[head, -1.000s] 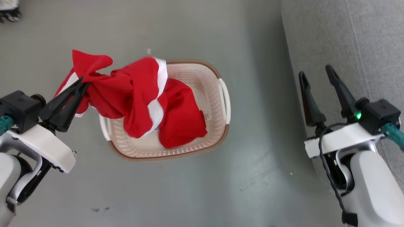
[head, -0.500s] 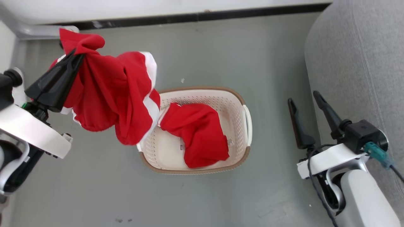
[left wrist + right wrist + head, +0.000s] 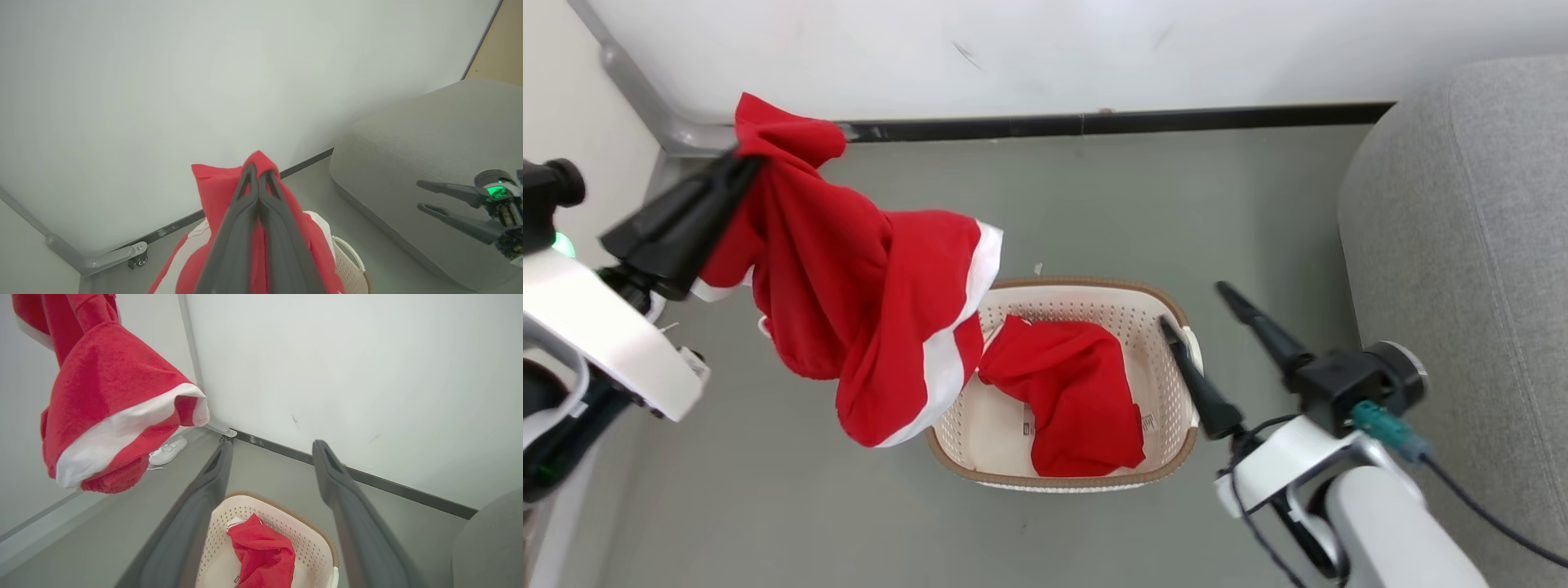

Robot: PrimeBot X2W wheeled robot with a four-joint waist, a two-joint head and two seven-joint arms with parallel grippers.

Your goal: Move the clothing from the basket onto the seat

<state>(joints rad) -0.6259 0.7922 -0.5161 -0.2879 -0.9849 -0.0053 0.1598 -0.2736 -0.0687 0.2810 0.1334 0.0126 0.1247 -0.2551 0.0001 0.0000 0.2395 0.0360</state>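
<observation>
Now your left fingers (image 3: 678,224) clamp one garment (image 3: 866,310); second garment (image 3: 1078,392) in basket (image 3: 1078,283); right fingers (image 3: 1262,327) wide apart, empty.

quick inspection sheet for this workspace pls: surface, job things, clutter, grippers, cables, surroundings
surface: grey floor; small pale scrap just behind the basket
job's things: one red garment hangs in the air; second red garment lies in the basket; no clothing on the visible part of the sofa
clutter: white shoe on the floor by the wall
grippers: left gripper shut on the hanging red garment; right gripper open, holding nothing, by the basket's right end
cables: black cable trails from the right wrist
surroundings: white wall, black baseboard, grey rail in the corner
</observation>
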